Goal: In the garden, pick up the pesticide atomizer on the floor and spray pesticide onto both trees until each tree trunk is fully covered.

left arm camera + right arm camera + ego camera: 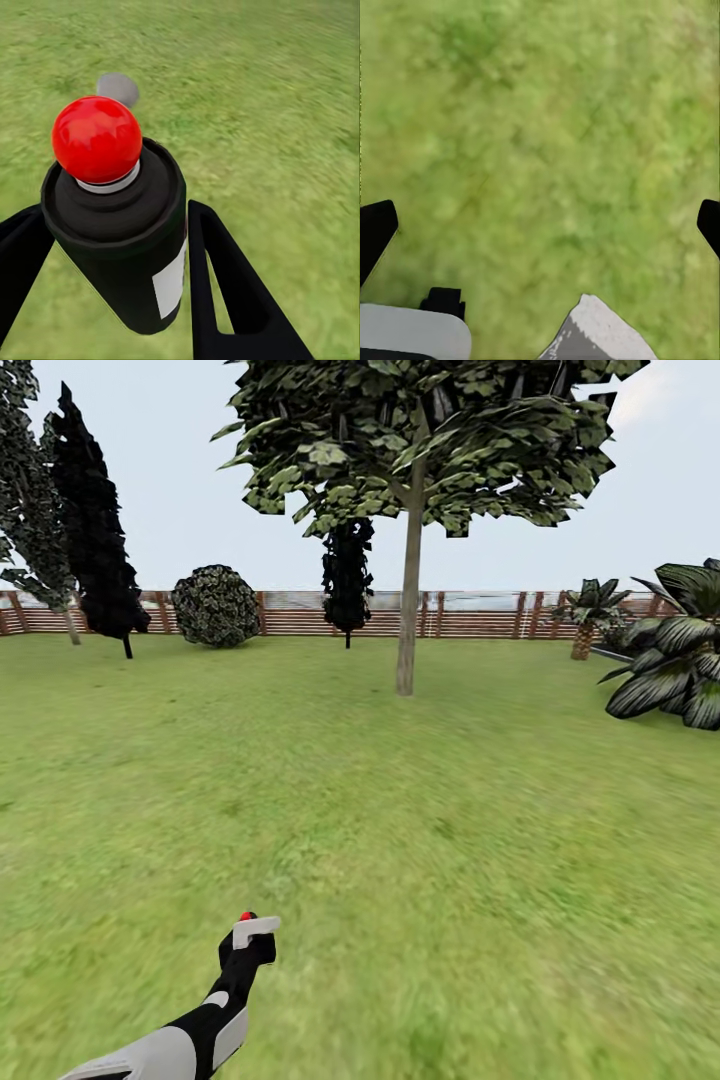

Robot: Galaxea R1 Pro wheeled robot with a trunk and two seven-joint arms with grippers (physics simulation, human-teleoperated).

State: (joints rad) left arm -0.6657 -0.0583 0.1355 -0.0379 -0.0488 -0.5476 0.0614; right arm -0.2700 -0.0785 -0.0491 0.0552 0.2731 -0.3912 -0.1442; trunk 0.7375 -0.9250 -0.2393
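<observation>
Closest to hand, the pesticide atomizer (124,240) is sitting clamped in the left tool (120,247), its black body with the white label pinched between the two dark fingers (225,292) and its red nozzle tip rising clear above them. From the head view the left arm is reaching low and forward over the lawn (450,840), carrying the bottle (246,945) upright with the red tip on top; that carriage seems meant to keep the nozzle free and ready to aim once the robot is near enough. Ahead, the nearest broadleaf tree (420,450) is standing well apart from the bottle, its straight tree trunk (408,600) rising from the grass in front of the wooden slat fence (480,615), so I judge the robot is heading toward it with the spraying not yet begun; no white specks are showing on the bark from here. Dark conifers (95,530) and a round bush (215,605) are lining the fence, and palm-like plants (680,650) are crowding the lawn's right edge. Over bare grass, the right tool (540,225) is hanging with its fingers spread wide apart and nothing between them.
</observation>
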